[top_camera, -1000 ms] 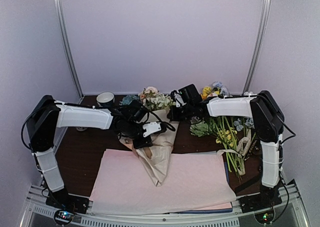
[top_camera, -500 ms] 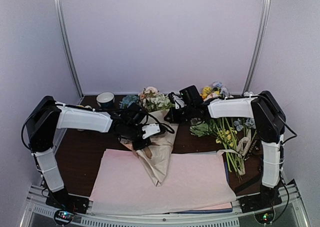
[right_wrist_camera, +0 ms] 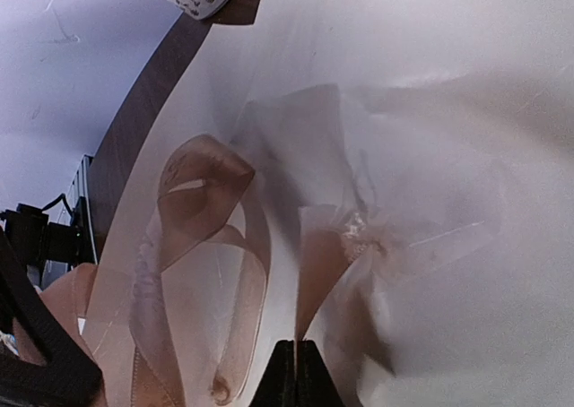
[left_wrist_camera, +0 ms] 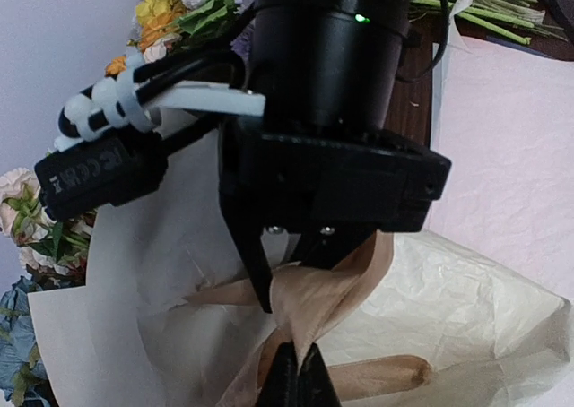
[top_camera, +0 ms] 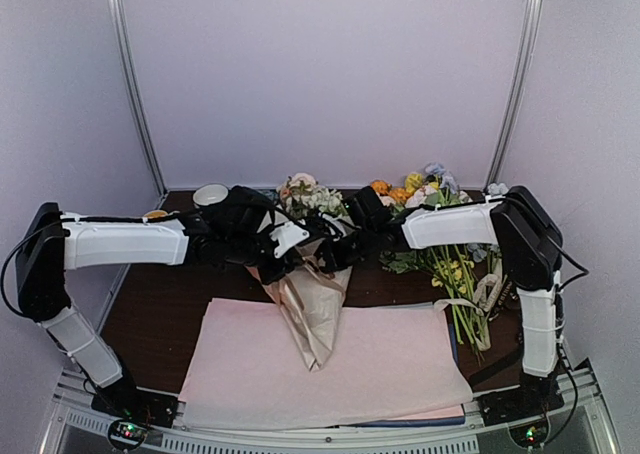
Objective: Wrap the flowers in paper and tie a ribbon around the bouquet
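Pale lilac walls (top_camera: pixel 330 74) enclose a dark brown wooden worktop (top_camera: pixel 170 284) spread with pale pink sheets (top_camera: pixel 400 364), where the cone-shaped beige paper bouquet (top_camera: pixel 312 309) lies, its white, pink and blue flower heads (top_camera: pixel 305 196) toward the back. We see that the left hand (left_wrist_camera: pixel 296 376) has just reached in beside the right hand (right_wrist_camera: pixel 296 367) over the cone's neck and pinched fully closed on the glossy tan satin ribbon (left_wrist_camera: pixel 323 304), while the right hand stays clamped tight on another stretch of it. With both hands gripping ribbon and loops already formed, we judge the right hand is passing the ribbon to the left and is about to let go.
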